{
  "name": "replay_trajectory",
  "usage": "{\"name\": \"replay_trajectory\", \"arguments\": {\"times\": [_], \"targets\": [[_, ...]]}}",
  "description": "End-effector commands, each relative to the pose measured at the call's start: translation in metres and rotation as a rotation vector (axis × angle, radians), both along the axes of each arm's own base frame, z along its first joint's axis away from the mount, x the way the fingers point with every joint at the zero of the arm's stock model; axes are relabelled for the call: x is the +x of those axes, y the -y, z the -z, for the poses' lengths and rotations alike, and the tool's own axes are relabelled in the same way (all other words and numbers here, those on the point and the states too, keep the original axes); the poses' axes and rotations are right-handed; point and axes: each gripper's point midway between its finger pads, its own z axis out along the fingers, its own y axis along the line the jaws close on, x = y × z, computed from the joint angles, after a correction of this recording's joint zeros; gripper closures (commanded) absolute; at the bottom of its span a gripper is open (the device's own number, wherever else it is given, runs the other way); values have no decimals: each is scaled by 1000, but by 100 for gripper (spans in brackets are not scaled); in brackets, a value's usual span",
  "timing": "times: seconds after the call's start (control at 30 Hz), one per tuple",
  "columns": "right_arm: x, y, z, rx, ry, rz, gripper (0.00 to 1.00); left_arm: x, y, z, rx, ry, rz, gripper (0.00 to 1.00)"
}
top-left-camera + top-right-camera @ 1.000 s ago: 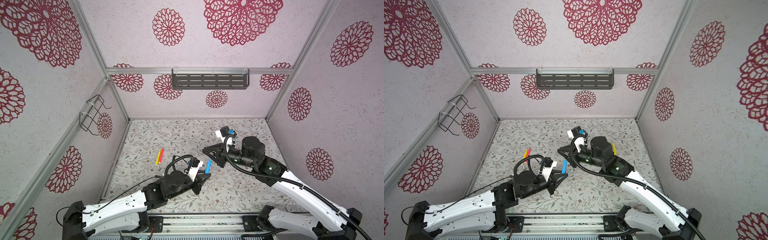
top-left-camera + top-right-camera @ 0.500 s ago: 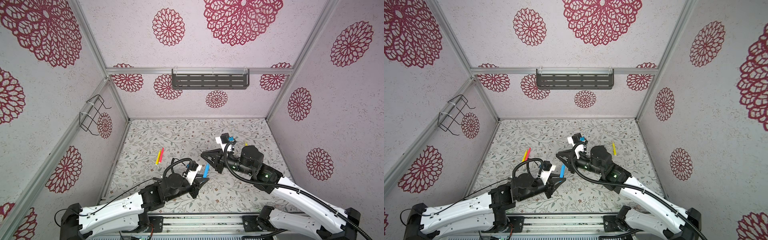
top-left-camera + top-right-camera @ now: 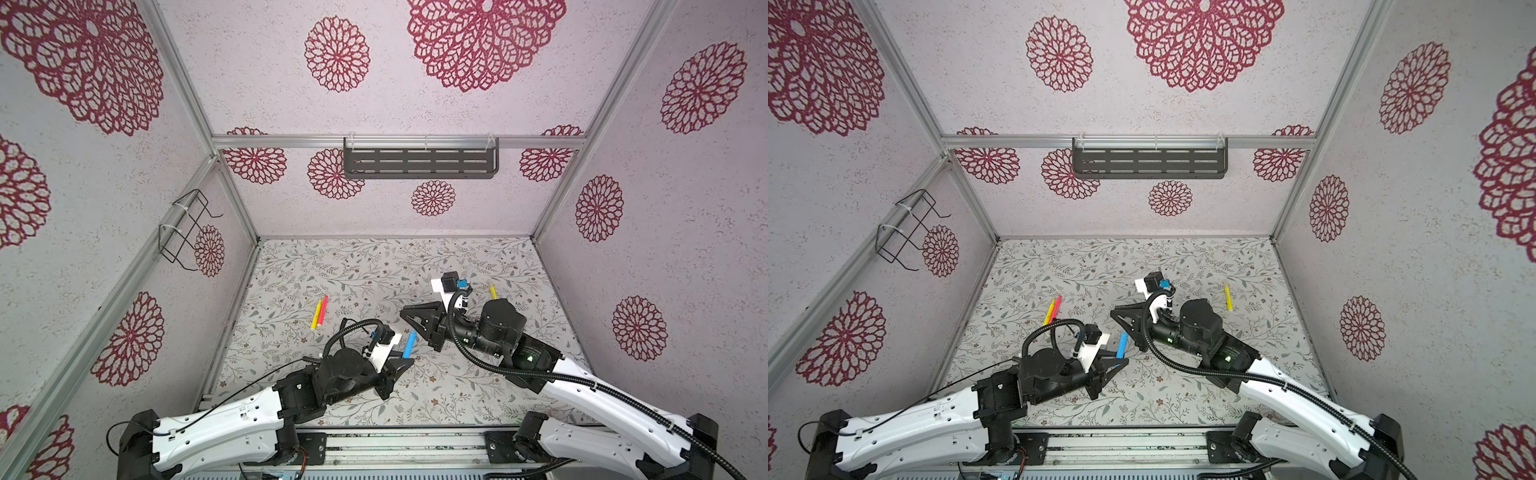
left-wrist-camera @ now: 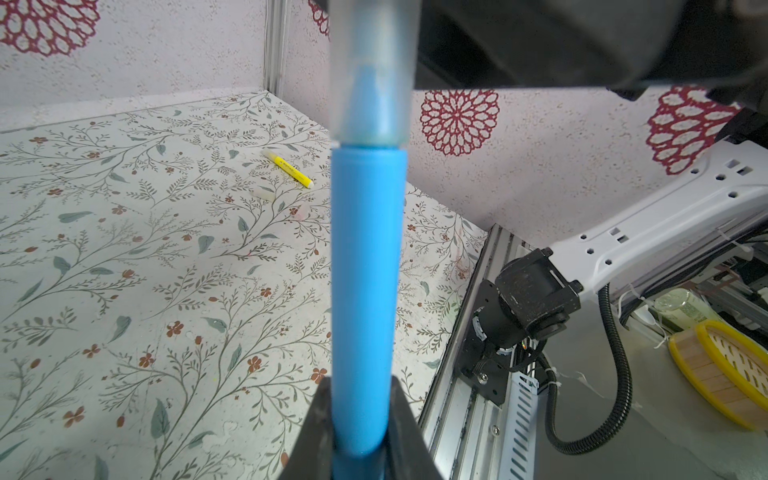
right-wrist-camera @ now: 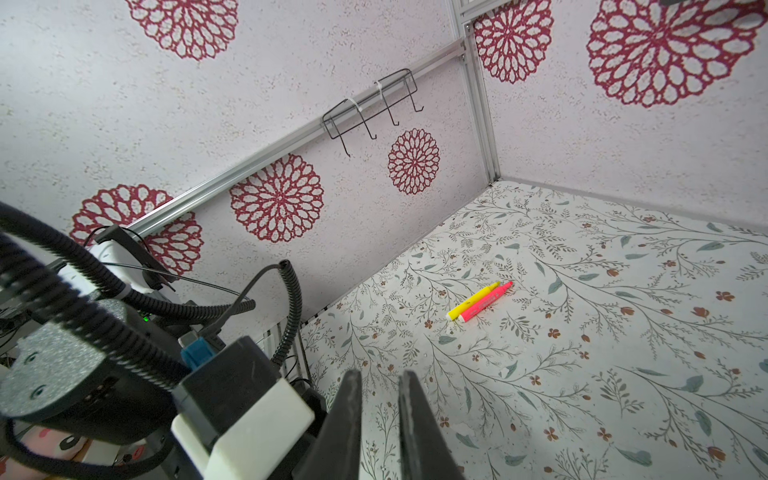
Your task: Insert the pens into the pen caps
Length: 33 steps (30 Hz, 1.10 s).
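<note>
Left claw: clamped on the blue pen, gripping its lower end. The pen stands out past the claw tips and is lifted clear of the desk. Both top views agree on this.

Left wrist view: the pen runs straight away from the claw, with one dark finger on each side of the barrel. A translucent cap sits over the far end. The blue tip shows through it, and the cap's rim meets the barrel.

Right claw: fingers together, with only a narrow slit left between them. In the right wrist view nothing shows between the fingers. This claw faces the left claw, and its fingers lie just beside the capped end of the blue pen. Cannot tell whether they touch the cap.

Other pens, all flat on the desk:
- The yellow pen and the red-pink pen lie side by side, touching. They are well apart from the left claw, farther back and toward the left wall.
- A second yellow pen lies alone behind the right claw, near that arm's wrist.

Left wrist view also shows a small pale piece near the second yellow pen. It is too faint to identify.
</note>
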Motion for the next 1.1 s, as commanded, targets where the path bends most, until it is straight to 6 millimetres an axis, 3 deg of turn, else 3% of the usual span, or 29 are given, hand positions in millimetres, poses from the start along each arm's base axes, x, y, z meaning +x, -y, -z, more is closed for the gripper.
{"name": "replay_trajectory", "arguments": {"times": [0.0,1.07], "targets": [[-24,-7,69,-182,-136,-92,100,5,-4,-86,-269,136,-34,100],[-45,-21,108,-239,-197,-142,100,6,-19,-109,-312,175,-57,100]]}}
